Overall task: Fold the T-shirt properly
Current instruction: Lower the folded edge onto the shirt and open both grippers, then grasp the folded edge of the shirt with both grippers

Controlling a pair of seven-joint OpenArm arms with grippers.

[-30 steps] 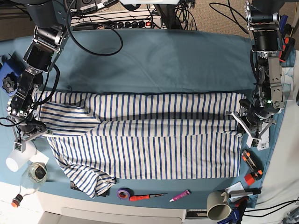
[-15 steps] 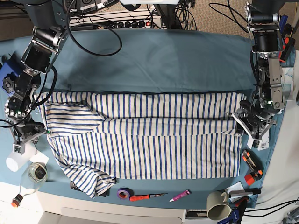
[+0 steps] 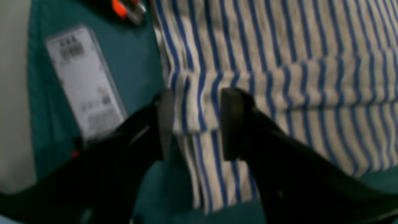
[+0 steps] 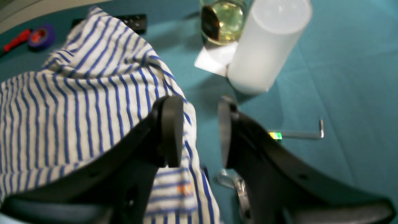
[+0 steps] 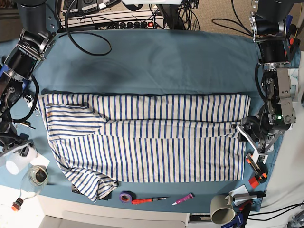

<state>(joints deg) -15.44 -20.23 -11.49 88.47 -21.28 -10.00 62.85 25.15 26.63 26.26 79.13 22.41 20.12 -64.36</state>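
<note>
Two claws: both stand with jaws apart, neither one pinching cloth.
Near edge: a purple tape roll (image 5: 125, 196), a red screwdriver (image 5: 146, 200) and a pink pen (image 5: 183, 199) lie on the counter (image 5: 156, 57) just below the shirt's bottom edge; a grey mug (image 5: 221, 207) sits to their right.
Near left corner: a glass jar (image 5: 34, 176) and a white cup (image 5: 18, 160) stand side by side, just off the shirt's sleeve.
T-shirt (image 5: 147, 142): spread flat across the middle of the teal counter, folded lengthwise, top edge doubled over, one sleeve bunched at the lower left.
Left claw (image 3: 192, 124): jaws parted over the folded hem at the shirt's right end, cloth between them but not gripped; a white barcode tag (image 3: 84, 81) lies beside it.
Right claw (image 4: 199, 130): jaws parted at the shirt's left edge, one finger over the stripes, the other over bare counter near a hex key (image 4: 303, 133).
Far half: bare teal cover.
</note>
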